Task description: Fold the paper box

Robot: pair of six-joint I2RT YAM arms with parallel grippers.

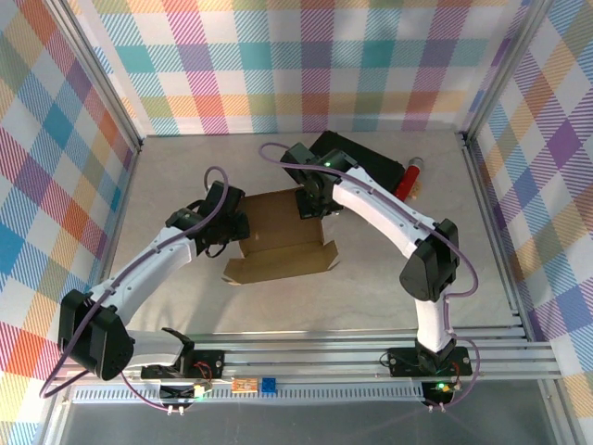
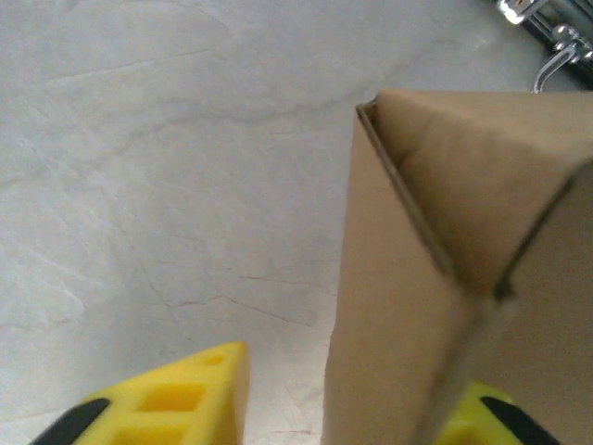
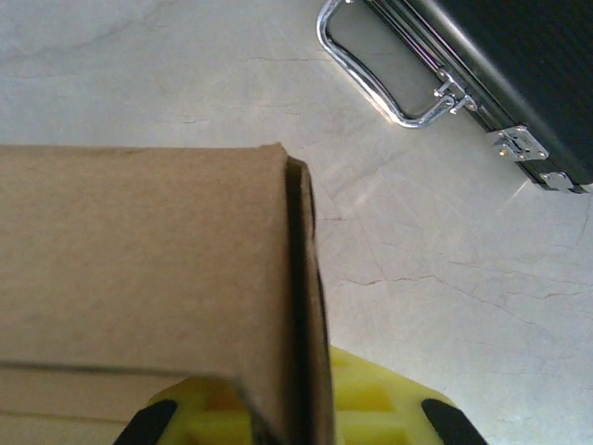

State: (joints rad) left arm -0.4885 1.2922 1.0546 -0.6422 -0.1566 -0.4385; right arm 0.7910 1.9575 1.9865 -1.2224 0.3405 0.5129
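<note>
Box (image 1: 283, 246) lay mid-frame on the tabletop (image 1: 185, 167), long axis left to right. Right hand (image 1: 310, 206) was pinched shut on its upper-right wall; left hand (image 1: 236, 227) straddled the left wall, grip unclear.

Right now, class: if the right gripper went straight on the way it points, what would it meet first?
The right gripper is shut on a wall of the paper box, so the cardboard goes along. Beyond it, the line probably meets the table first; the black case lies off to one side.
</note>
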